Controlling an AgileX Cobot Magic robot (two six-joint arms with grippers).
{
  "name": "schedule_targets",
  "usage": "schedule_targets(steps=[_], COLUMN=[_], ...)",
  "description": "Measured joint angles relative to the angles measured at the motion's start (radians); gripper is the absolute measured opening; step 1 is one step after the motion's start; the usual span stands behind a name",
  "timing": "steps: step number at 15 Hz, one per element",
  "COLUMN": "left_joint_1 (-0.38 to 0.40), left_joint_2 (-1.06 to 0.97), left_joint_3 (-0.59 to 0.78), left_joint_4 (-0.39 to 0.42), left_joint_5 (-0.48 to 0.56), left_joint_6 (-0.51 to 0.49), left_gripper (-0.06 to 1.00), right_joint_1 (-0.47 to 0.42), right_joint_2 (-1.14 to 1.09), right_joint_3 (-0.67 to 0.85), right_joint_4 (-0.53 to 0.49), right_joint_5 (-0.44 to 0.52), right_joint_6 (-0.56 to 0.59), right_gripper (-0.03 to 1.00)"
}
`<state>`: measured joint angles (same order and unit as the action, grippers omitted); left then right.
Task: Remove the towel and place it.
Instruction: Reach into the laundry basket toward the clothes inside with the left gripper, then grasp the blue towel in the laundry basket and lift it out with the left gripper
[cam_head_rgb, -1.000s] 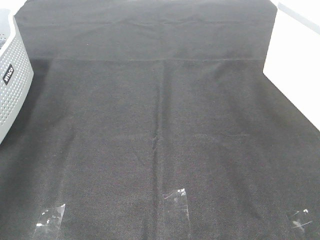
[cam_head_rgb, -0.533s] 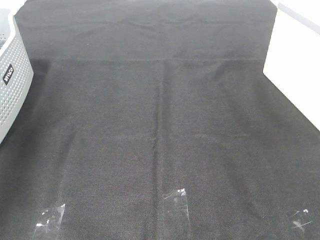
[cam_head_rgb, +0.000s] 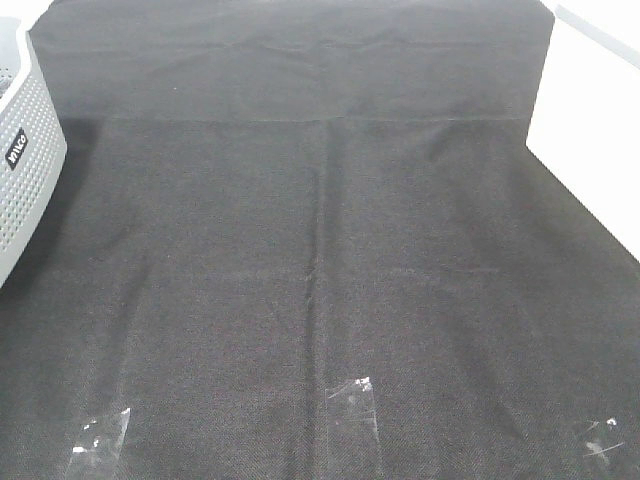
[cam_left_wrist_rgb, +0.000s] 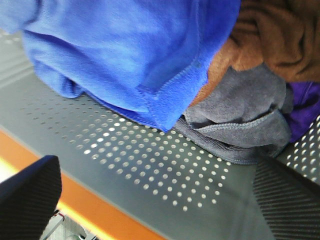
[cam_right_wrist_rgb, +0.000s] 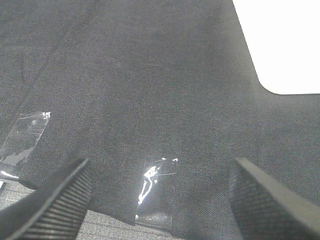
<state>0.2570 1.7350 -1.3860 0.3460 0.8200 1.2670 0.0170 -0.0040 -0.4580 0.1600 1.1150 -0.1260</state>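
Bench (cam_head_rgb: 600, 140): basket (cam_head_rgb: 25, 170) at left. Towel (cam_left_wrist_rgb: 125, 50) inside, ahead of left jaws, parted; right jaws parted, well apart.

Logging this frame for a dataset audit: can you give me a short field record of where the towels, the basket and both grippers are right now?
target: royal-blue microfibre towel, stitched hem, bunched against the wall of a perforated grey basket
neighbours: brown towel, grey towel, purple cloth, piled beside it, partly under it
left gripper: open, short of the towel, holding nothing
right gripper: open above the black table cloth, holding nothing
table: clear tape strips along the cloth's near edge; basket at its left edge
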Motion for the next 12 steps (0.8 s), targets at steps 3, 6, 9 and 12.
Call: schedule_targets(steps=[3,6,9,12], left_joint_1=[0.008,0.008,0.008,0.008], left_joint_2=[0.076,0.148,0.194,0.227], left_joint_3=[0.0,0.0,-0.001,-0.001], left_joint_4=[0.001,0.002,0.018,0.019], left_joint_5=[-0.083,-0.146,-0.201,-0.221], left_joint_6=[0.081,0.103,0.106,0.106], left_gripper=[0.98,0.98,0.98,0.98], right_joint_1=[0.0,0.0,0.0,0.0], right_joint_2=[0.0,0.0,0.0,0.0], right_joint_3=[0.0,0.0,0.0,0.0], right_joint_4=[0.0,0.0,0.0,0.0], right_joint_5=[0.0,0.0,0.0,0.0], right_joint_6=[0.0,0.0,0.0,0.0], right_gripper=[0.73,0.73,0.73,0.73])
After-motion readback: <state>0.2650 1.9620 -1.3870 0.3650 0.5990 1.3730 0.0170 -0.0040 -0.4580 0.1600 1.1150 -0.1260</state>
